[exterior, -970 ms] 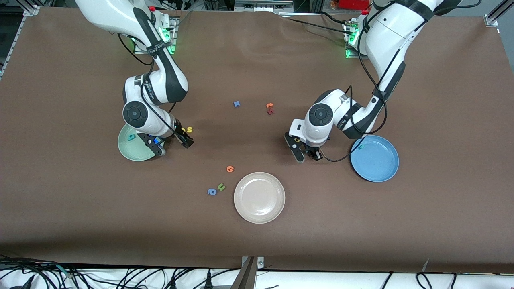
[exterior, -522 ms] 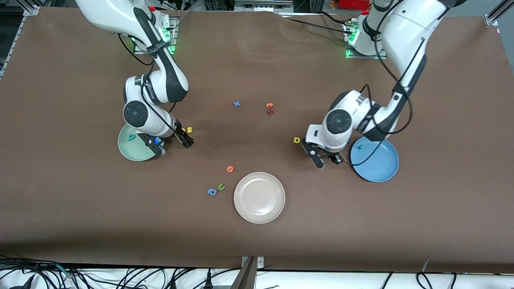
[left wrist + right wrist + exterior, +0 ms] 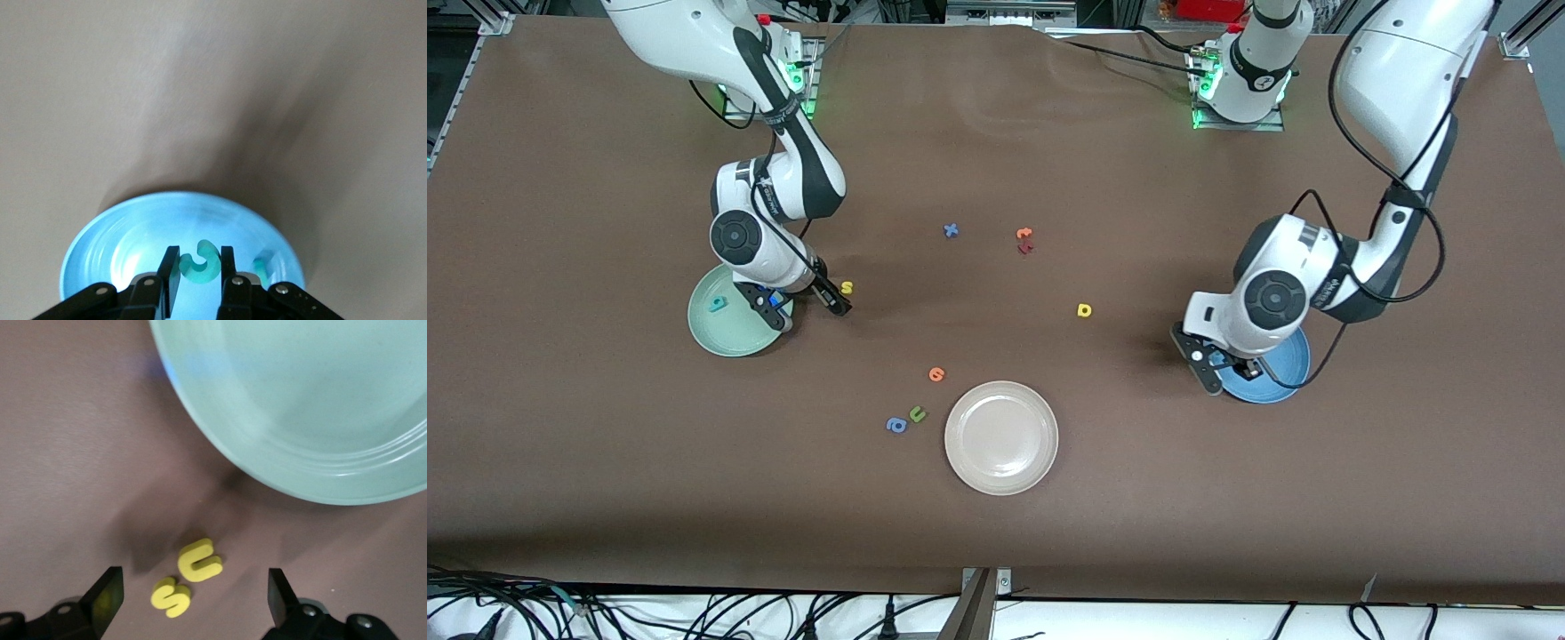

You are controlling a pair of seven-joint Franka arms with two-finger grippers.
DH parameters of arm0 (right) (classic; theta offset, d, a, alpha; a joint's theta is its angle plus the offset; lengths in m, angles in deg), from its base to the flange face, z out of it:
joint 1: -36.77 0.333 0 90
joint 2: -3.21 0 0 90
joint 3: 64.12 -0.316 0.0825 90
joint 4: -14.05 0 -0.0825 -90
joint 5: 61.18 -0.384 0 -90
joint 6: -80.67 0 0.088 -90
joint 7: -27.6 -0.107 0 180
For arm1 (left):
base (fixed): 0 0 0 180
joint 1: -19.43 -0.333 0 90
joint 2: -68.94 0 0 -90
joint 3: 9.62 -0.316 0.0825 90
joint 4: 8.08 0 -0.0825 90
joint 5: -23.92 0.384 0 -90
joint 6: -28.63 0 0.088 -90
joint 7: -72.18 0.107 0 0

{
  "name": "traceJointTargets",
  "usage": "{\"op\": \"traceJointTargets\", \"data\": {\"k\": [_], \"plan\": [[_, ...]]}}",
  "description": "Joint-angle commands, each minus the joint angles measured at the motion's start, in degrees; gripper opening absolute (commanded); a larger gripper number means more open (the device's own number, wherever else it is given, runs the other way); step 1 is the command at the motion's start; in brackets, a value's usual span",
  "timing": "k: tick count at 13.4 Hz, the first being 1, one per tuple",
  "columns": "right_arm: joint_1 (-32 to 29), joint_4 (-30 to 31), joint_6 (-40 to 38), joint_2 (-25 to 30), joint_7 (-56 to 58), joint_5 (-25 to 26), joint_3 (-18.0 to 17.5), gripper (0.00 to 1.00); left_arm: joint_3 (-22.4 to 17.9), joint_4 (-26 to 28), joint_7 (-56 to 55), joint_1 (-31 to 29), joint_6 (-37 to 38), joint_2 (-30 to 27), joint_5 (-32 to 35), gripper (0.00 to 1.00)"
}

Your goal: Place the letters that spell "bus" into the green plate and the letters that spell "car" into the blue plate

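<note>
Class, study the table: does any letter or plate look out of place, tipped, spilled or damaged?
Nothing stands out. The round beige plate, pale green plate and bright blue plate lie flat, and the loose foam letters, such as the yellow s, sit flat on the brown table.

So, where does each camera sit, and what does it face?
Front view: high across the table, facing both arms; the right gripper is beside the green plate, the left gripper over the blue plate.
Left wrist view: looks down past its fingers, shut on a teal c, into the blue plate.
Right wrist view: looks down between open fingers at the yellow u, s and green plate.
Shared: each wrist view shares its plate with the front view.
</note>
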Motion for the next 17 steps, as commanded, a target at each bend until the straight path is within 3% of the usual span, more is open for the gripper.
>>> {"op": "traceJointTargets", "data": {"k": [1, 3, 5, 8, 10, 12, 13, 14, 15, 16, 17], "plan": [[0.4, 3.7, 2.8, 2.6, 0.6, -0.3, 0.0, 0.92, 0.7, 0.5, 1.3, -1.3, 0.8, -0.7, 2.0, 1.0], [0.4, 4.7, 6.4, 2.0, 0.7, -0.3, 0.0, 0.89, 1.4, 0.5, 1.0, -0.9, 1.1, -1.1, 1.3, 1.0], [0.4, 5.1, 7.4, 1.9, 0.7, -0.3, 0.0, 0.76, 4.2, 0.2, -0.2, -0.8, 1.9, -1.4, 0.9, 1.0], [0.3, 5.2, 7.9, 1.9, 0.7, -0.3, 0.0, 0.64, 9.2, 0.1, -9.7, 0.7, 1.8, -0.5, -0.5, 1.0], [0.4, 5.4, 8.1, 1.9, 0.6, -0.4, -0.2, 0.58, 9.3, -1.7, -16.3, 4.1, 1.8, 0.8, -2.9, 1.0], [0.4, 5.4, 8.4, 1.9, 0.2, -0.4, -1.1, 0.46, 9.3, -4.9, -22.9, 6.0, 1.7, 3.2, -7.6, 0.93], [0.3, 5.4, 8.5, 1.9, 0.2, -0.4, -1.2, 0.34, 9.3, -5.7, -25.8, 7.1, 1.3, 4.4, -9.1, 0.91], [0.4, 5.4, 8.6, 1.9, 0.2, -0.4, -1.2, 0.25, 9.3, -6.1, -27.3, 8.4, 1.0, 5.0, -9.0, 0.78], [0.4, 5.4, 8.5, 1.9, 0.3, -0.4, -1.1, 0.25, 9.2, -6.1, -29.3, 10.2, 0.8, 5.4, -8.9, 0.65], [0.4, 5.4, 8.5, 1.9, 0.3, -0.4, -1.2, 0.24, 9.0, -6.1, -32.5, 11.6, 0.8, 5.7, -8.9, 0.65], [0.4, 5.4, 8.4, 2.0, 0.3, -0.4, -1.2, 0.15, 9.0, -6.1, -36.1, 12.1, 0.7, 6.4, -8.7, 0.66]]}}
